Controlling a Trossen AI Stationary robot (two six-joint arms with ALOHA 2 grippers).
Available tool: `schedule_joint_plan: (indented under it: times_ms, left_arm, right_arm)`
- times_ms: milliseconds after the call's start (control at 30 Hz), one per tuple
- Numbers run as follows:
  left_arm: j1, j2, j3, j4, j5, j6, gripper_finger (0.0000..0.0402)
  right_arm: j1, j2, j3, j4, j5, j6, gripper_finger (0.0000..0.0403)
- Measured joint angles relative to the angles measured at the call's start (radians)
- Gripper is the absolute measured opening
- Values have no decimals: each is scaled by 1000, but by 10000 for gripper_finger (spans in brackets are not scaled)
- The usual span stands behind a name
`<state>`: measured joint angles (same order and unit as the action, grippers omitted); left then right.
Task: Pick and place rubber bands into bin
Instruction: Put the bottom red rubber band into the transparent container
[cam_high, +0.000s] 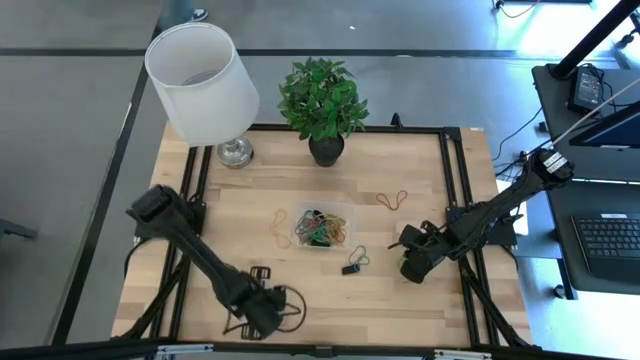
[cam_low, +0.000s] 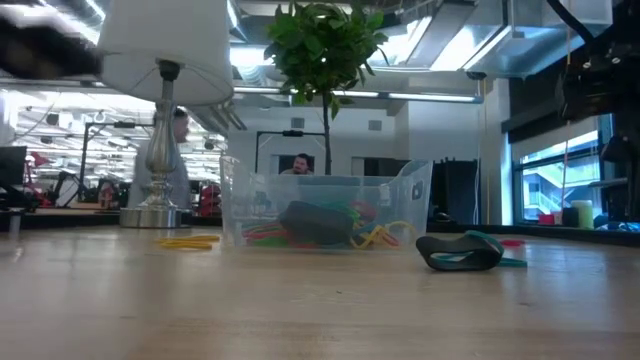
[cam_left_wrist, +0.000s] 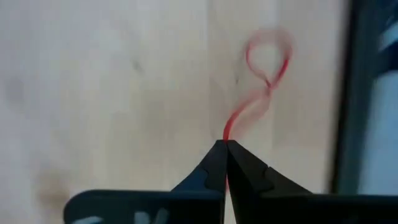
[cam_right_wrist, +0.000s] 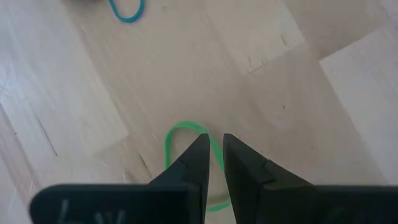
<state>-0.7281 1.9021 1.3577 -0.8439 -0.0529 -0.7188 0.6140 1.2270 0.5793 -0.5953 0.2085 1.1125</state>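
The bin (cam_high: 322, 226) sits at the middle of the wooden table (cam_high: 420, 300), a clear tub holding a tangle of rubber bands (cam_high: 320, 231) in green, yellow, red and dark colours; in the low view its clear wall (cam_low: 325, 210) shows the same heap inside. Just beside the bin, on the side toward the lamp, a yellow band (cam_high: 280, 226) lies loose on the wood. Near the bin's opposite side lie a dark band (cam_high: 352, 267) and a teal band (cam_high: 360, 254), touching or nearly so. Farther out on that side, toward the plant pot's edge of the table, rests a reddish-brown band (cam_high: 392, 200). The right gripper (cam_high: 410, 268) is down near the table beyond the teal band from the bin; its wrist view shows the fingertips (cam_right_wrist: 199, 149) slightly apart with a green band (cam_right_wrist: 180, 134) on the wood between and beneath them. The left gripper (cam_high: 262, 315) is well apart from the bin, toward the table's front edge, its tips (cam_left_wrist: 217, 152) pressed together, pinching a thin red band (cam_left_wrist: 264, 68). Behind the bin stand the potted plant (cam_high: 322, 100) and the white-shaded lamp (cam_high: 202, 82).
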Motion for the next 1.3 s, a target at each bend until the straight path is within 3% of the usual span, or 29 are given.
schedule_joint_plan:
  times_ms: [267,433,533,700,900,1100,1300]
  left_arm:
    - [63,-247,2,-41,-150,-53,2]
    - [150,-359,9,-50,-272,53,2]
    - [235,-385,43,-50,-287,185,2]
    - [411,-370,128,-28,-276,468,2]
    - [592,-313,138,1,-131,683,2]
    - [669,-202,138,-54,-3,881,2]
    - [711,-50,138,-97,12,1011,3]
  right_arm:
    - [0,0,0,0,8,0,50]
    - [0,0,0,4,9,5,50]
    - [0,0,0,20,11,7,50]
    - [-3,0,0,90,11,7,50]
    - [-3,0,0,122,11,5,50]
    - [-3,0,0,182,12,13,50]
    - [-3,0,0,249,94,118,50]
